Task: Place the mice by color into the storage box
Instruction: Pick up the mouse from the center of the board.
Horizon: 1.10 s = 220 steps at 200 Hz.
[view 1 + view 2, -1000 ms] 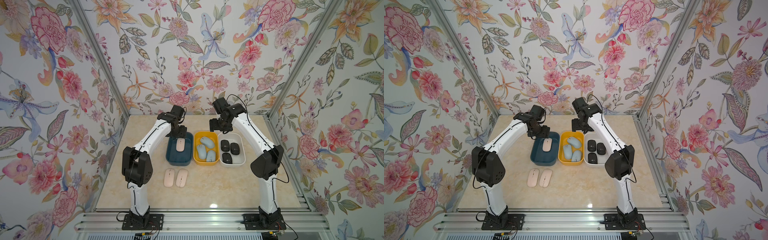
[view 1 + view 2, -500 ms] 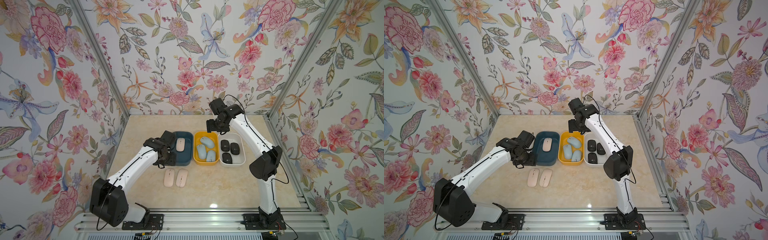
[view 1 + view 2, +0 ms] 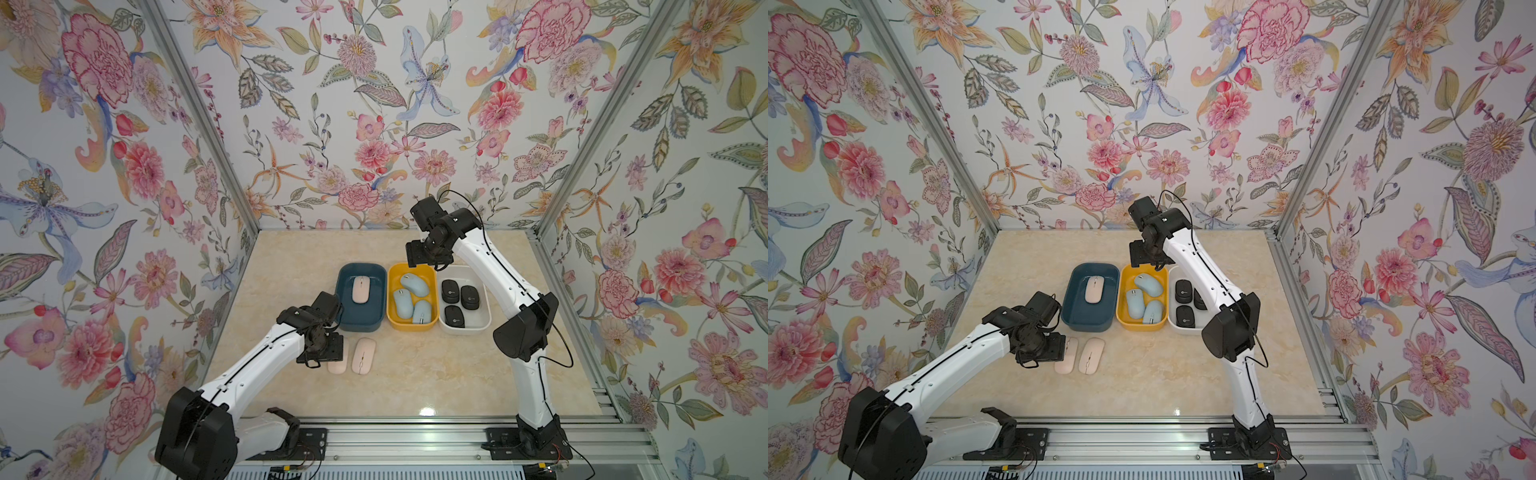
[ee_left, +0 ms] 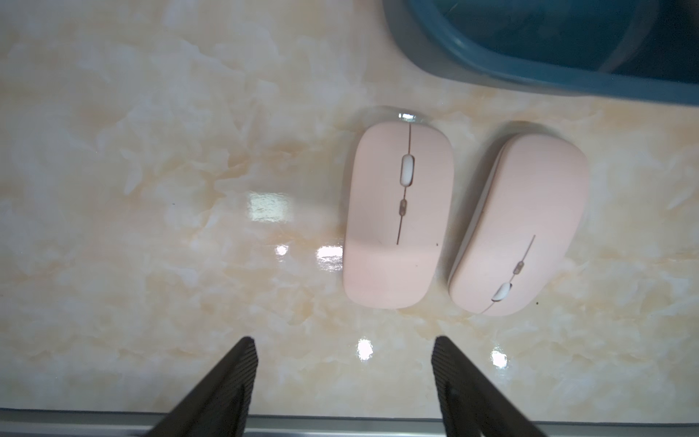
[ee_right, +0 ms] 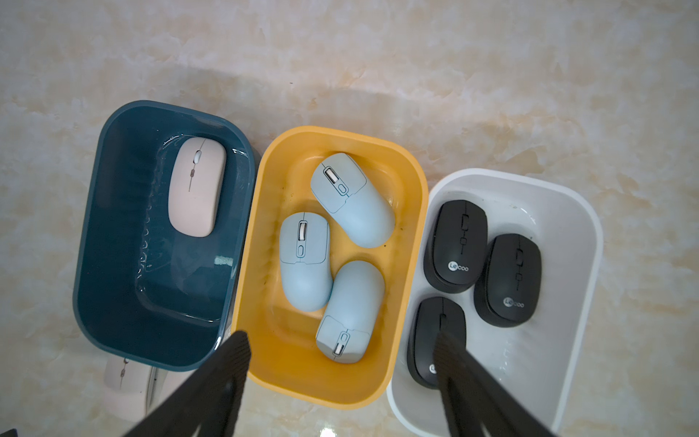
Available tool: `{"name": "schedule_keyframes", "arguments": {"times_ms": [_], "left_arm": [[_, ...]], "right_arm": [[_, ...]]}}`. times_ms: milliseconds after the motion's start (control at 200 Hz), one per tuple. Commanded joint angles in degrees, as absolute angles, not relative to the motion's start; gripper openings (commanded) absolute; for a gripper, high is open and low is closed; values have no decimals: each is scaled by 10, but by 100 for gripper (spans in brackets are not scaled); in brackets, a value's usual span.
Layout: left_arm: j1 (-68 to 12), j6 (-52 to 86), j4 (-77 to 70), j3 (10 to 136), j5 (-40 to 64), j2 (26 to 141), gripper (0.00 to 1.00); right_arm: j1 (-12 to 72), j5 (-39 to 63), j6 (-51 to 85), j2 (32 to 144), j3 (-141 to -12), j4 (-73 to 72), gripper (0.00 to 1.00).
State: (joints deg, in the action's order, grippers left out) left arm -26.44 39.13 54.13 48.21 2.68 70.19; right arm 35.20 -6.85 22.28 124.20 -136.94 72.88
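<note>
The storage box is three tubs in a row. The dark blue tub holds one pink mouse. Three light blue mice lie in the yellow tub, and three black mice in the white tub. Two more pink mice lie side by side on the table in front of the blue tub. My left gripper hovers open and empty just beside the nearer one. My right gripper hangs open and empty above the tubs' far side.
The marble tabletop is walled by floral panels on three sides. An aluminium rail runs along its front edge, where both arm bases are mounted. The right arm's elbow stands beside the white tub.
My left arm has swung from over the blue tub back toward the front and now hovers by the two pink mice on the table. The right arm has shifted only slightly.
</note>
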Motion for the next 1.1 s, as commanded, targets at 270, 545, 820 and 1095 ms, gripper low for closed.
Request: {"name": "schedule_keyframes", "arguments": {"times_ms": [270, 545, 820, 1095], "left_arm": [[-270, 389, 478, 469, 51, 762, 78], [-272, 378, 459, 469, 54, 800, 77], [-282, 374, 448, 470, 55, 832, 77], [-285, 376, 437, 472, 43, 856, 77]], "right_arm": [[357, -78, 222, 1262, -1378, 747, 80], [356, -85, 220, 1262, -1377, 750, 80], [354, -87, 216, 1263, -1376, 754, 81], [352, -87, 214, 1262, -1376, 755, 81]]}}
